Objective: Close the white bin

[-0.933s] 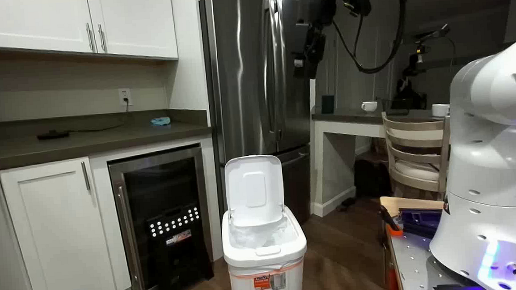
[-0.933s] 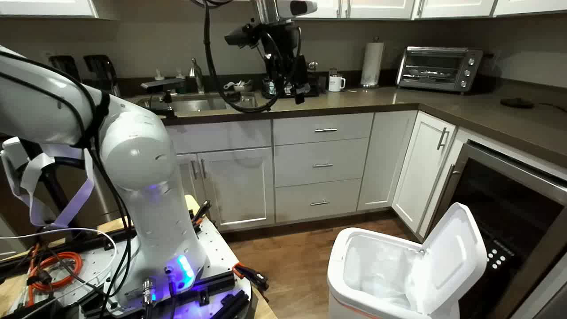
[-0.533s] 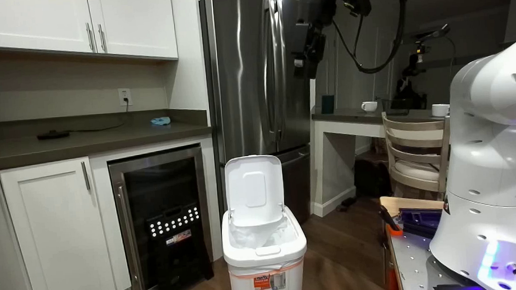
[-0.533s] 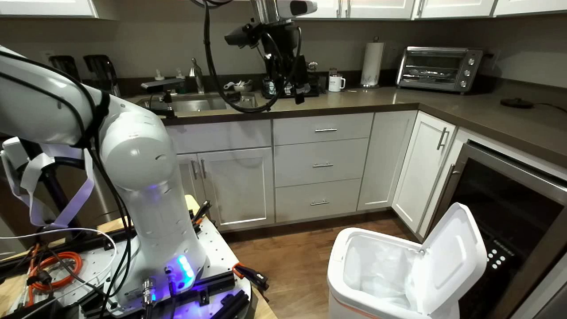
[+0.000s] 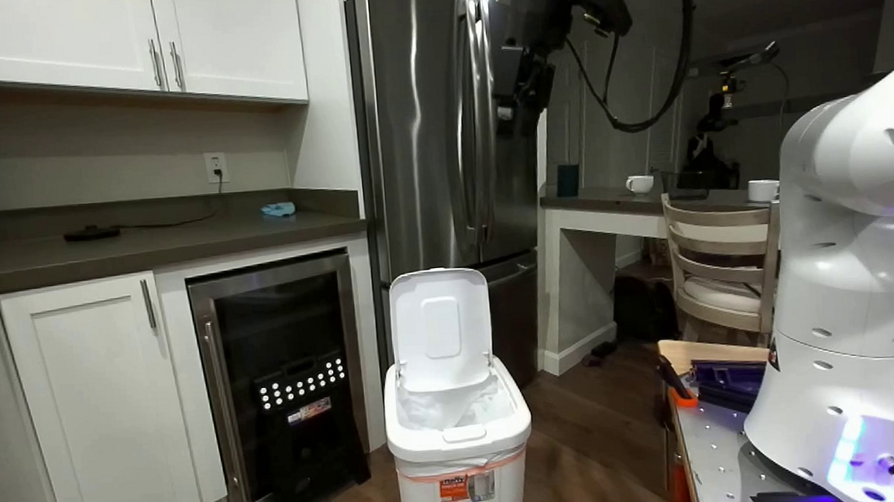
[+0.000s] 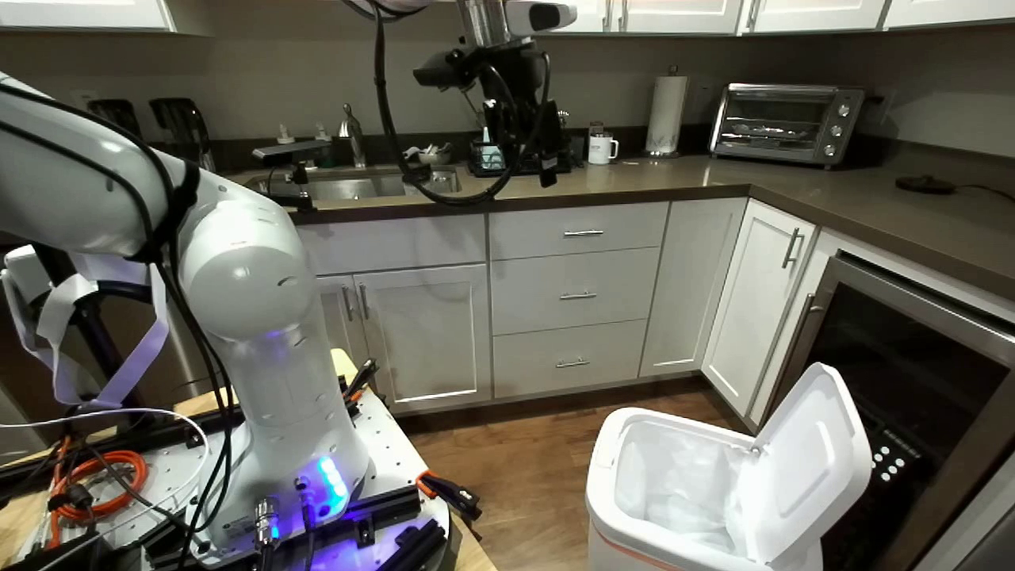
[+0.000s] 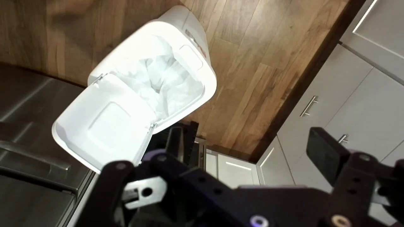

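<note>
The white bin (image 5: 458,439) stands on the floor with its lid (image 5: 441,317) raised and leaning back; a red-orange label is on its front. It also shows in an exterior view (image 6: 607,484) with the raised lid (image 6: 817,464) on the right. My gripper (image 5: 521,122) is high up and to the left of the bin's lid in that picture, and it also shows in an exterior view (image 6: 547,168). In the wrist view the fingers (image 7: 251,148) are wide apart with nothing between them. The bin (image 7: 206,80) and its lid (image 7: 109,126) lie at upper left, apart from the fingers.
A black step stool (image 5: 310,430) stands beside the bin, before a glass-door cooler (image 5: 280,315). A steel refrigerator (image 5: 424,128) rises behind the bin. The robot's table (image 5: 719,452) with tools, a chair (image 5: 719,265) and white drawers (image 6: 575,270) stand around.
My gripper has moved slightly, left in one picture and right in the opposite one, still high up. The bin and its raised lid have not moved.
</note>
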You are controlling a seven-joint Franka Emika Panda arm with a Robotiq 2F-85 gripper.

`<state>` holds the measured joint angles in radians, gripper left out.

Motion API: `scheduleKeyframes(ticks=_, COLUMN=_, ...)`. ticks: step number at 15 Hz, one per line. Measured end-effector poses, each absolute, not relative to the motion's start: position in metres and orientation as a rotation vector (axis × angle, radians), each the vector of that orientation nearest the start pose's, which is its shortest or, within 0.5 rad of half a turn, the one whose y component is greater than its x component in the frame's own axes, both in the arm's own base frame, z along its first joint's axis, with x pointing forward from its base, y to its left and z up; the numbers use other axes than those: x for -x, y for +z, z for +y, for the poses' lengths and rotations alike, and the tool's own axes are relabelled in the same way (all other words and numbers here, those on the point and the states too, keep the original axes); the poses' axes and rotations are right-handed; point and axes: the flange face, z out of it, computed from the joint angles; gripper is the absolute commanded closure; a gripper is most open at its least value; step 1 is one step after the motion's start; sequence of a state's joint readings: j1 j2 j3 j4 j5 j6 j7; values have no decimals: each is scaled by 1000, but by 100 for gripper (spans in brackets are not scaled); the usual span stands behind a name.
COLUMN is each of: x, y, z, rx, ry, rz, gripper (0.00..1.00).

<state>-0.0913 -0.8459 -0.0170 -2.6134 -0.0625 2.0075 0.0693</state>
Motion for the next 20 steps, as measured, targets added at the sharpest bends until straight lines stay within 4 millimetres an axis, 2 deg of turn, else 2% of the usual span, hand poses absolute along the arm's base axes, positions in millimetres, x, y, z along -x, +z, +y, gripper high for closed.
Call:
scheduleKeyframes(ticks=4, x=-370, y=495, z=-69, rx=3175, ry=-525, rz=299, gripper=0)
scheduleKeyframes(ticks=7, x=-413, y=463, z=-99, rx=3193, ry=-588, rz=413, gripper=0)
scheduleKeyframes(ticks=10, x=-458, y=439, z=-133, rx=3220, ry=-595, rz=569, gripper=0)
scheduleKeyframes(ticks=16, x=-561, y=405, z=-191, rx=3224, ry=-600, rz=927, gripper=0)
scheduleKeyframes(ticks=20, x=-618, y=388, z=-227, rx=3209, ry=-596, rz=1154, gripper=0)
